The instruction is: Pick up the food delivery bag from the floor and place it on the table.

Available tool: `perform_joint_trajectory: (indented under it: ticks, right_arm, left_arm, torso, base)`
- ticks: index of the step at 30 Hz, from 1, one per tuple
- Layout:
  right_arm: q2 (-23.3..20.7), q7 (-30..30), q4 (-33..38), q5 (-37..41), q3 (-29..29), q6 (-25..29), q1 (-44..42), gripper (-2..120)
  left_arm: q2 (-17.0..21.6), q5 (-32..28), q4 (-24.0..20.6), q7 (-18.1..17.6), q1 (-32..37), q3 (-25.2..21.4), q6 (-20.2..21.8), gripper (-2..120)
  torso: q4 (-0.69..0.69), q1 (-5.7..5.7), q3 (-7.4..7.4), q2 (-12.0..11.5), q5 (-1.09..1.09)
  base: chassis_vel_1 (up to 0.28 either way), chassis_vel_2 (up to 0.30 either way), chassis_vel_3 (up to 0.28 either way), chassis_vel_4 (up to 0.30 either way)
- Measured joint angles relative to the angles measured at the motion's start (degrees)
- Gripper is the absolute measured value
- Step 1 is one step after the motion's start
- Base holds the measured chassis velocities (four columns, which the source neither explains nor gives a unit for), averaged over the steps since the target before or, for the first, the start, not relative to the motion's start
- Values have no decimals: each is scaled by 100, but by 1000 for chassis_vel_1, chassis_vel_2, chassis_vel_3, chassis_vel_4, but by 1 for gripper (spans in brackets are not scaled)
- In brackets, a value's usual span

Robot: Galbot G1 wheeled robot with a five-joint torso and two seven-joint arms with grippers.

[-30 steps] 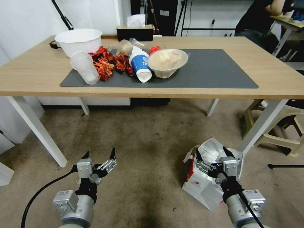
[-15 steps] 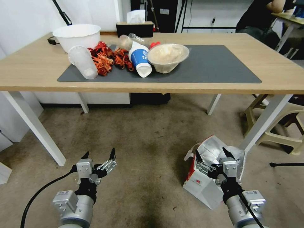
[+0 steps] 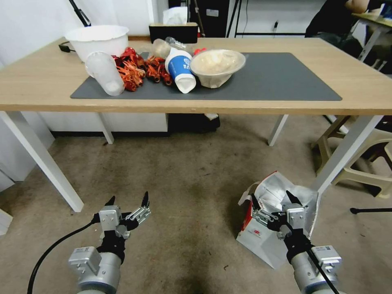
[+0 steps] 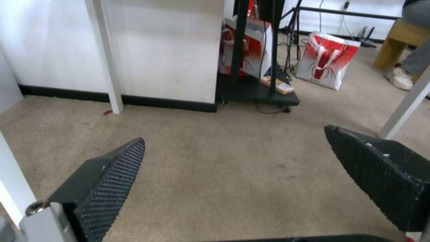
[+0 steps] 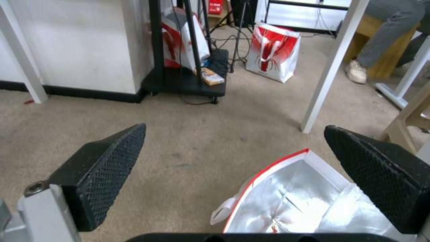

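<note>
The food delivery bag (image 3: 256, 241) stands tilted on the floor (image 3: 183, 175) at the right, white with a red side and an open mouth lined in silver foil (image 5: 291, 205). My right gripper (image 3: 272, 199) hangs open just above that mouth, its fingers apart and touching nothing. In the right wrist view the right gripper (image 5: 235, 129) shows the foil opening below it and carpet ahead. My left gripper (image 3: 128, 200) is open over bare carpet at the left, and the left gripper (image 4: 235, 134) holds nothing. The light-wood table (image 3: 41, 81) with its dark grey mat (image 3: 277, 77) stands ahead.
On the mat's left, with a white bowl (image 3: 98, 38) on the bare table behind, lie a clear cup (image 3: 104, 73), red crayfish (image 3: 139, 71), a blue-and-white cup (image 3: 179, 71) and a clear food bowl (image 3: 216, 67). A white table leg (image 3: 343, 155) and a beige stool (image 3: 359, 159) flank the bag. Another red-and-white bag (image 5: 273, 50) stands beyond.
The camera has moved, so the table now sits higher in the picture. Both grippers keep the same open pose, the right one still over the bag's mouth.
</note>
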Motion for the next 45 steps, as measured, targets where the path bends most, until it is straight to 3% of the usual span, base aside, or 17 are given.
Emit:
perform_joint_trajectory:
  ticks: [45]
  right_arm:
    - [62, -5, -36, 60, 30, -2, 42, 100]
  left_arm:
    - [-11, -1, 154, 22, -85, -13, -27, 100]
  torso:
    - [0, -152, -832, -984, 0]
  base:
    - [0, 0, 0, 0]
